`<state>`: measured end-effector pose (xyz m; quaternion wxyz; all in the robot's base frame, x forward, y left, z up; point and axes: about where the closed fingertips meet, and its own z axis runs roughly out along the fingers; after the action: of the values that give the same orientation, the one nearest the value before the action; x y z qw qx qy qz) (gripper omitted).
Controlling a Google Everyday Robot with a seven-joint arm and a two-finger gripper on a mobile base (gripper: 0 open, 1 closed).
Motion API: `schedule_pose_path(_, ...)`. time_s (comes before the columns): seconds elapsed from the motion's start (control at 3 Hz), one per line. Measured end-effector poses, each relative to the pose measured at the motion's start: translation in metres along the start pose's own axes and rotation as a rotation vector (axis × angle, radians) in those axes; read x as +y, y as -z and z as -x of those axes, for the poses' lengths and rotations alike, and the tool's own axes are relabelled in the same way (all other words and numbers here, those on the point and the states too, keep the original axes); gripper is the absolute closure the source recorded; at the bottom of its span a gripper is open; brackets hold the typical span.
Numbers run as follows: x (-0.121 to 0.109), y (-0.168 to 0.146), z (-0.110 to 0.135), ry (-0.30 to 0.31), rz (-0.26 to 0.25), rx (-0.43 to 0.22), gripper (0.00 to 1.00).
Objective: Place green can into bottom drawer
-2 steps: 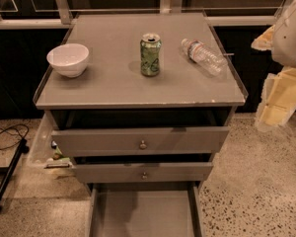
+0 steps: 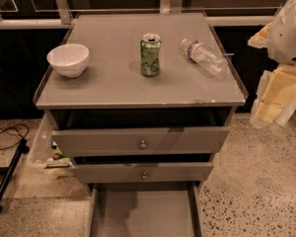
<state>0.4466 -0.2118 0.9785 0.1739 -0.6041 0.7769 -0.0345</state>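
Note:
The green can (image 2: 150, 55) stands upright near the middle of the grey cabinet top (image 2: 118, 88). The bottom drawer (image 2: 143, 214) is pulled out at the bottom of the view, its flat grey floor bare. My gripper (image 2: 274, 100) hangs at the right edge of the view, beside the cabinet's right side and well apart from the can, below my white arm (image 2: 288, 31). It holds nothing that I can see.
A white bowl (image 2: 68, 59) sits at the left of the top. A clear plastic water bottle (image 2: 203, 56) lies on its side right of the can. Two upper drawers with round knobs (image 2: 143, 144) stand slightly open. A black cable (image 2: 7, 135) lies on the floor at left.

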Motion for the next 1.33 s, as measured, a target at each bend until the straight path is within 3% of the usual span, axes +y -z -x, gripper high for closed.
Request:
schedule_pose_path(0.33,-0.014,-0.013,0.015,0.022,-0.009,-0.068,0.0)
schedule_pose_path(0.67,-0.032,-0.029,0.037,0.031,0.0,-0.177,0.0)
schedule_pose_path(1.33,-0.056,-0.058,0.086,-0.043,0.107,-0.473,0.0)
